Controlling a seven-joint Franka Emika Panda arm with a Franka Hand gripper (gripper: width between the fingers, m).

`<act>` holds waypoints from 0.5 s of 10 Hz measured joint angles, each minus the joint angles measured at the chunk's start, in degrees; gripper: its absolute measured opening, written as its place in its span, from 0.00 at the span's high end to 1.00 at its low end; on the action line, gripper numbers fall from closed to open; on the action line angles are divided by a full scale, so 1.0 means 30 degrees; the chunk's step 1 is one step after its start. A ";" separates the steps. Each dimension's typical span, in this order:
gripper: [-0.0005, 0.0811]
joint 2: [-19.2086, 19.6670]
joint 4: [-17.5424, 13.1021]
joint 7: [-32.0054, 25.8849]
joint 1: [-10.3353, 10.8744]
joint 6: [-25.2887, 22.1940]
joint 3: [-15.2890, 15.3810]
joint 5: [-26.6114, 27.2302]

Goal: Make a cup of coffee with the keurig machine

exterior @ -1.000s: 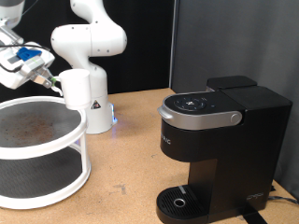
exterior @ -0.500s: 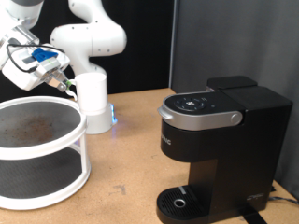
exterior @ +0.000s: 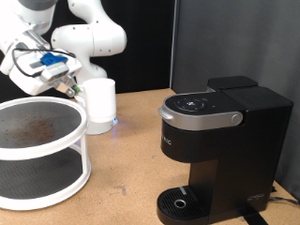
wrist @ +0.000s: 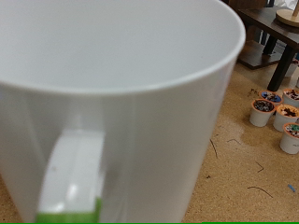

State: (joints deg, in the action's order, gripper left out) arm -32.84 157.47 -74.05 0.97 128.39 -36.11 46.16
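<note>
My gripper [exterior: 75, 86] is shut on the handle of the white cup [exterior: 99, 101] and holds it in the air at the exterior view's upper left, beside the white round shelf. The cup stands upright. In the wrist view the cup [wrist: 140, 84] fills the picture, and its handle shows against its wall. The black keurig machine [exterior: 220, 141] stands at the exterior view's right, its grey lid down and its round drip tray [exterior: 178, 202] bare. The cup is well to the left of the machine and higher than its tray.
A white two-tier round shelf [exterior: 37, 141] stands at the exterior view's left, just below the gripper. The white robot arm base [exterior: 89, 42] is behind the cup. In the wrist view several small coffee pods stand on the table.
The gripper has moved to the exterior view's right and slightly down, carrying the cup with it. The cup now covers the robot base.
</note>
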 joint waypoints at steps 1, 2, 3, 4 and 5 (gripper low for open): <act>0.91 0.0249 0.0037 0.0000 0.0445 0.0492 0.0193 0.0521; 0.91 0.0527 0.0064 -0.0155 0.0921 0.1143 0.0348 0.1205; 0.91 0.0761 0.0081 -0.0296 0.1457 0.1668 0.0429 0.1884; 0.91 0.1013 0.0059 -0.0329 0.1757 0.1945 0.0458 0.2176; 0.91 0.1011 0.0063 -0.0328 0.1739 0.1892 0.0444 0.2146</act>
State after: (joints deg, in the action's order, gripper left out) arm -29.81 157.66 -75.03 6.19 134.07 -34.78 52.59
